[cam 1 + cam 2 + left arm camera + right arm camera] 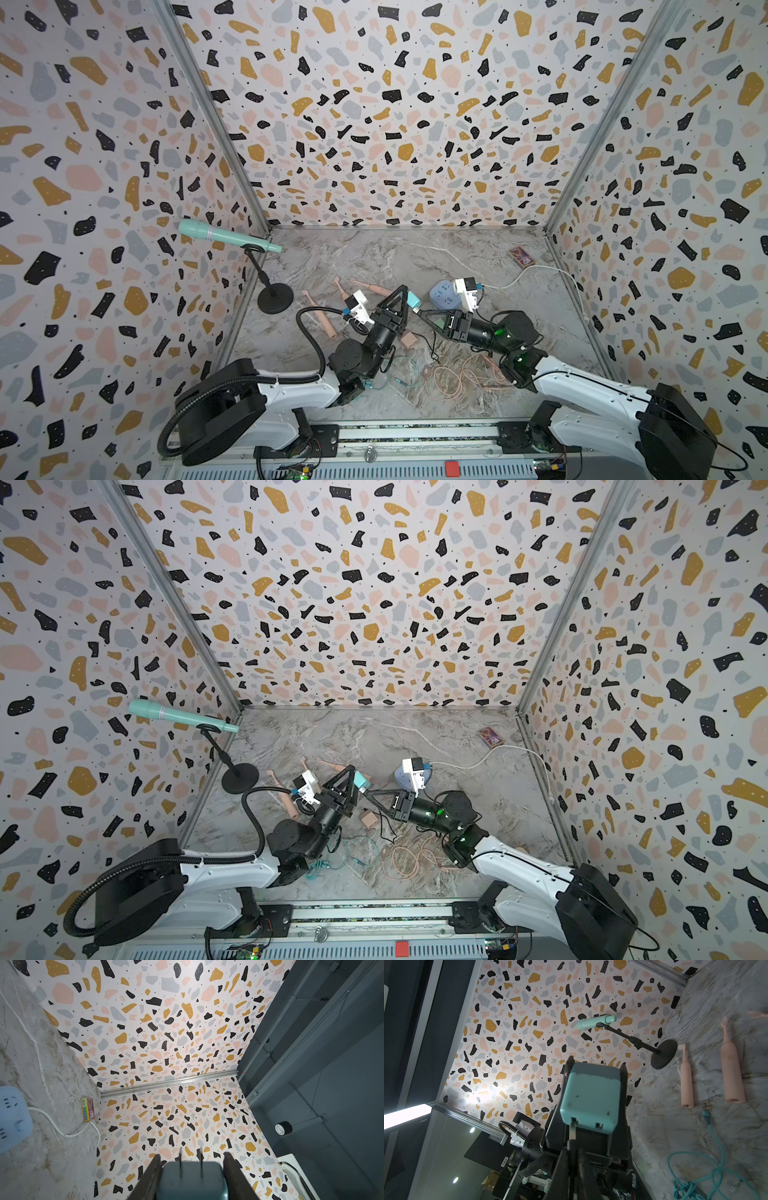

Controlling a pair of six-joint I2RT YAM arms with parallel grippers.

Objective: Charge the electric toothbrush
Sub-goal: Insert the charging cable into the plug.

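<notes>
Your left gripper [192, 1156] is clamping the charger block [590, 1101], and your right gripper [573, 1147] is pinching a cable plug [572, 1130] at its port. Pink toothbrushes [732, 1068] are lying on the bench [374, 257] near the left gripper.

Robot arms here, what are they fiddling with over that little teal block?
The left end effector grips a teal charging adapter, prongs pointing away from it. The right end effector, shut on a silver cable plug, has it at a port opposite the prongs. The pink toothbrushes lie untouched on the marble table, and the blue power strip shows only empty sockets.
</notes>
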